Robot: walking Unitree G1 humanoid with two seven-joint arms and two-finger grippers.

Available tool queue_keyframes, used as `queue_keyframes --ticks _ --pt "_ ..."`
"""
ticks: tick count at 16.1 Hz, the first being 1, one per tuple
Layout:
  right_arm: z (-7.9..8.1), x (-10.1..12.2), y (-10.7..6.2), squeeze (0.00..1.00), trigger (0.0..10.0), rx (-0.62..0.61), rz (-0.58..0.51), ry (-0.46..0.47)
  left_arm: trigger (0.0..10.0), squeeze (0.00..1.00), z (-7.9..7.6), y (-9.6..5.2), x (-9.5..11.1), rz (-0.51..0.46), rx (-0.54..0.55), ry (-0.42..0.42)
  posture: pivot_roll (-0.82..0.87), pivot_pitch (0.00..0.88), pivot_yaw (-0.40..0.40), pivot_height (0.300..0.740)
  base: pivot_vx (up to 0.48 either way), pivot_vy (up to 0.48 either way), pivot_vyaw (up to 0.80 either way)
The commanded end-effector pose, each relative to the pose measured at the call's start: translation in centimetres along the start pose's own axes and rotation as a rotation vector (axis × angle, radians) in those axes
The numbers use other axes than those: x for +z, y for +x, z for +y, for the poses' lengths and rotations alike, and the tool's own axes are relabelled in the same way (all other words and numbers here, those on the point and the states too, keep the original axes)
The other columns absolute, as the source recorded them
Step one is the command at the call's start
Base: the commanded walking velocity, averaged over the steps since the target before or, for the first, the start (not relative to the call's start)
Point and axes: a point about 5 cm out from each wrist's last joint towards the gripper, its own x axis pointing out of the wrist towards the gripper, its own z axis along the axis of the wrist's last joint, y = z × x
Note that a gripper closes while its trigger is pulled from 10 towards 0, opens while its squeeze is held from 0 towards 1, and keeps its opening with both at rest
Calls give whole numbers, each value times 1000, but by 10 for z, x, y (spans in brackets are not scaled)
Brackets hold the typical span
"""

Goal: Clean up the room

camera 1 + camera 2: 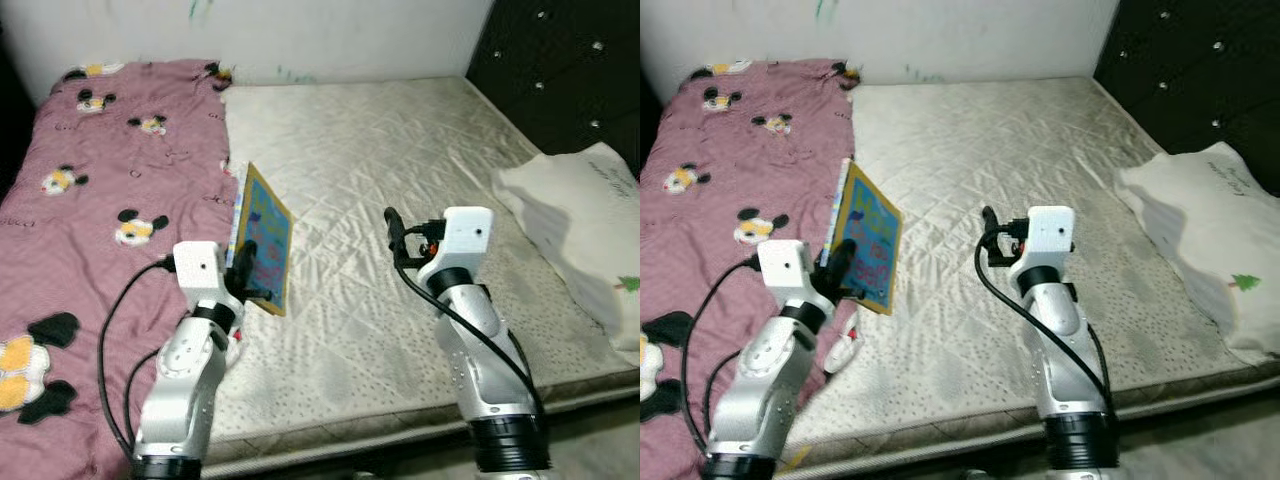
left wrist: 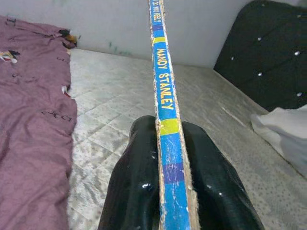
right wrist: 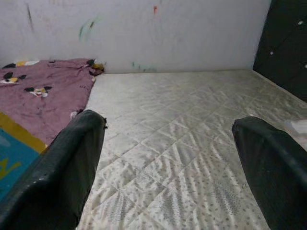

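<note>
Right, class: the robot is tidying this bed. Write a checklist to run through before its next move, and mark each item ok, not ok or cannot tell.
1. Left tool shut on book: ok.
2. Book lifted off mattress: ok.
3. Grip near the book's lower edge, so it may tilt: cannot tell.
4. Right tool open, holding nothing: ok.
5. Blanket folded: not ok.
6. Place to put the book in sight: not ok.

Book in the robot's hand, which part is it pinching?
The left end effector pinches the picture book near a lower corner of its spine edge. The right end effector is open, holding nothing.
</note>
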Motion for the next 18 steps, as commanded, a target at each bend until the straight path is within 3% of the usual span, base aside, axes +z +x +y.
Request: queue_keyframes --ticks 1,18 --pt "1 2 1 0 10000 5 -6 4 10000 0 -4 0 8 -41 -17 5 -47 98 -42 740 0 -244 0" --pt "6 1 2 0 10000 39 -6 -11 10000 0 -6 3 9 -45 -17 -10 -51 100 -46 740 0 -367 0"
